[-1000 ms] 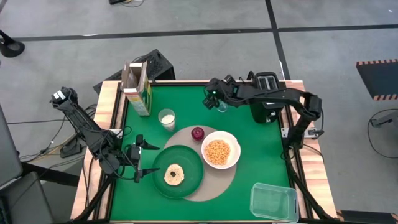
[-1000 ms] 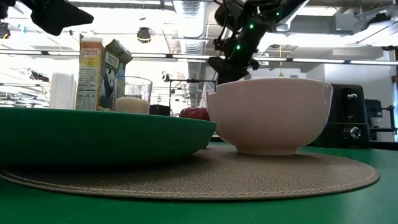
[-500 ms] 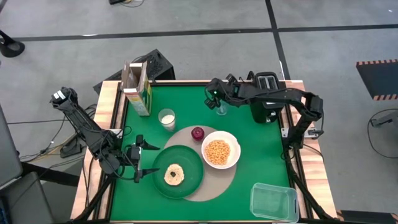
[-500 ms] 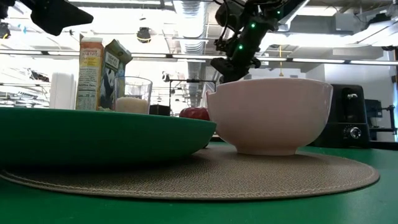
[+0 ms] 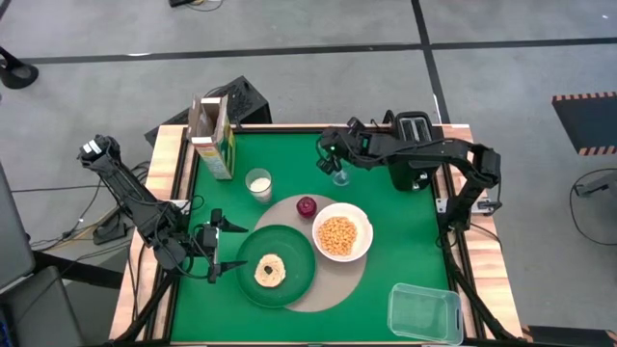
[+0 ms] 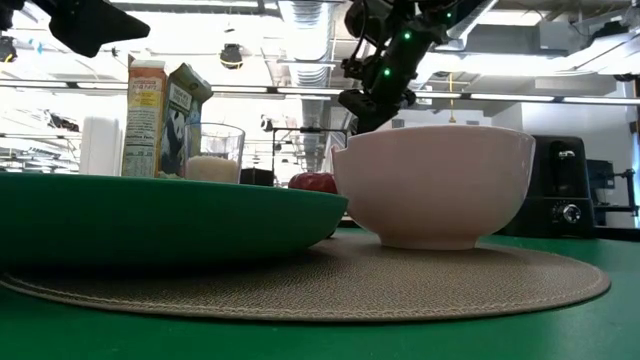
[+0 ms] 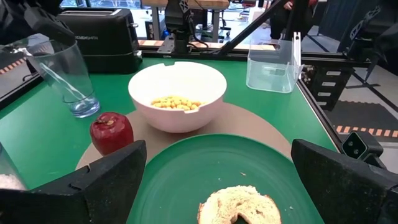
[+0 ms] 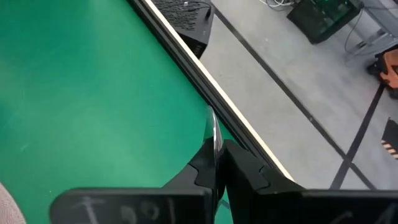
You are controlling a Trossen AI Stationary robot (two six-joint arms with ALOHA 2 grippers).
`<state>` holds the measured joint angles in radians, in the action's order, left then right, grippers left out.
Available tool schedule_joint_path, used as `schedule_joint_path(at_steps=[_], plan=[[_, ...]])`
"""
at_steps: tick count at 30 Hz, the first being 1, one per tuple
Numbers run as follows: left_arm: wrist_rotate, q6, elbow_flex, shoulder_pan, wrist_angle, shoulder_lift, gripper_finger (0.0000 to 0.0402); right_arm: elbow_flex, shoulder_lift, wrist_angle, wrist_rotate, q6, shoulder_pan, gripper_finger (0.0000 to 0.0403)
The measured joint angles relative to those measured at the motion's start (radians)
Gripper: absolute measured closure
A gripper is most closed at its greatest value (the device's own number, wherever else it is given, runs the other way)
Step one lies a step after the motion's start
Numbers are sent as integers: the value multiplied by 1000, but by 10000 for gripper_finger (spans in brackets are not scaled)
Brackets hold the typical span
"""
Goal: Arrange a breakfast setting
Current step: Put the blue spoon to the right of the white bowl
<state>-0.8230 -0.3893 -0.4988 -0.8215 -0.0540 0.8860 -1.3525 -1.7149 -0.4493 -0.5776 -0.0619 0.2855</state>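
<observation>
Right gripper [image 5: 336, 162] is clamped shut on the metal spoon [image 7: 62, 79] standing in the clear glass [image 7: 65, 78] below it; a skewed lift could tip that glass.

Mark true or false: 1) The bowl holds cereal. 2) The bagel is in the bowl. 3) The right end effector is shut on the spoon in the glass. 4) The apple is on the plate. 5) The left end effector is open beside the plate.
1) True: the bowl holds cereal.
2) False: the bagel lies on the plate.
3) True: the right end effector grips the spoon in the glass.
4) False: the apple sits on the mat.
5) True: the left end effector is open.
</observation>
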Motion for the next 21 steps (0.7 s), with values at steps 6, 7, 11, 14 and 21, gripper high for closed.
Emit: schedule_joint_path(at_steps=[6, 7, 11, 14, 21], plan=[[0, 0, 0, 0, 0, 0, 15, -47, 1, -11, -2, 20, -19, 359], [0, 0, 0, 0, 0, 0, 15, -56, 1, -13, -3, 27, -23, 359], [0, 0, 0, 0, 0, 0, 15, -94, 1, -27, -7, 40, -39, 360], [0, 0, 0, 0, 0, 0, 15, -128, 1, -72, -8, 40, -50, 360], [0, 0, 0, 0, 0, 0, 15, -203, 1, -167, -55, 46, -84, 360]])
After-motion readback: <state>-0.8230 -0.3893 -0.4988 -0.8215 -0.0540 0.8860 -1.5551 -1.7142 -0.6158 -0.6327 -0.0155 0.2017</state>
